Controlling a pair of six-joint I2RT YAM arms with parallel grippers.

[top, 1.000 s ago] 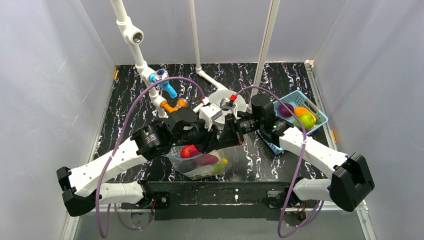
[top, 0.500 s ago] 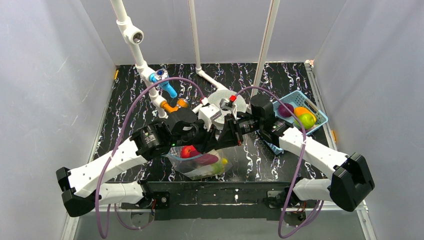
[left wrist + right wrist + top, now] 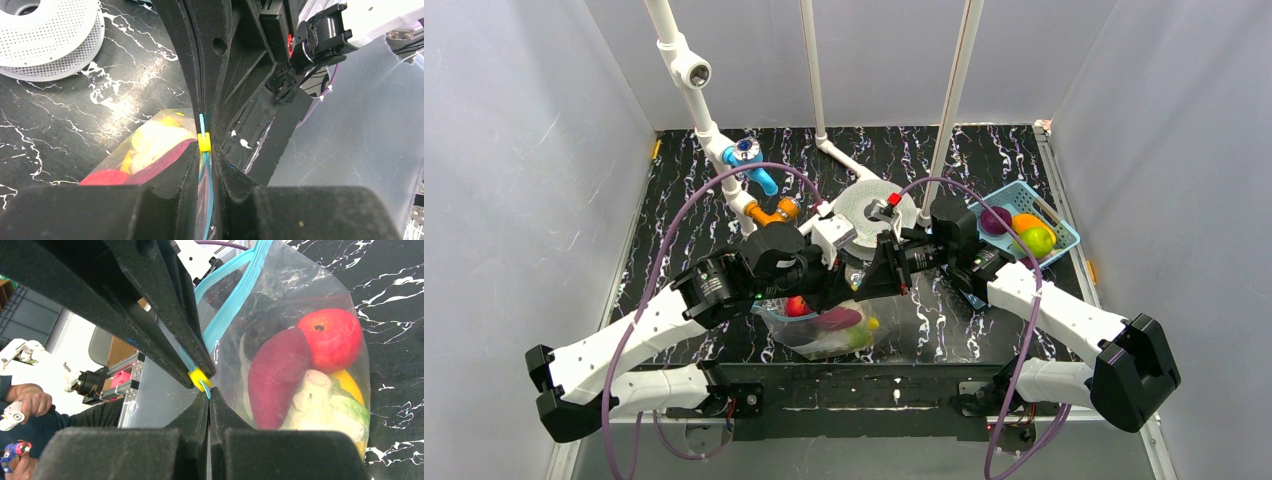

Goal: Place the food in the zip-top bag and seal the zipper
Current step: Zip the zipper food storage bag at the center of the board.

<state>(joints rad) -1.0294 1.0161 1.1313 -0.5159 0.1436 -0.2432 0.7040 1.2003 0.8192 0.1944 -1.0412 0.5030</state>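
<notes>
The clear zip-top bag (image 3: 822,338) lies at the near middle of the table, holding a red apple (image 3: 332,335), a purple piece (image 3: 277,375), a white cauliflower piece (image 3: 315,390) and a yellow banana (image 3: 350,385). Its teal zipper (image 3: 227,300) carries a yellow slider (image 3: 198,376). My left gripper (image 3: 206,160) is shut on the zipper just behind the slider (image 3: 203,142). My right gripper (image 3: 209,392) is shut on the zipper's end, tip to tip with the left. In the top view both grippers, left (image 3: 844,288) and right (image 3: 876,282), meet above the bag's right end.
A light-blue mesh basket (image 3: 1064,240) at the right holds purple (image 3: 996,220), orange (image 3: 1027,221) and green (image 3: 1038,240) fruits. A white perforated ring (image 3: 869,205) lies behind the grippers. White pipes with blue and orange fittings (image 3: 754,178) stand at the back.
My left arm has drawn back a little to the left, its elbow and wrist shifting leftward. The right arm shifted only slightly. The bag stays in place.
</notes>
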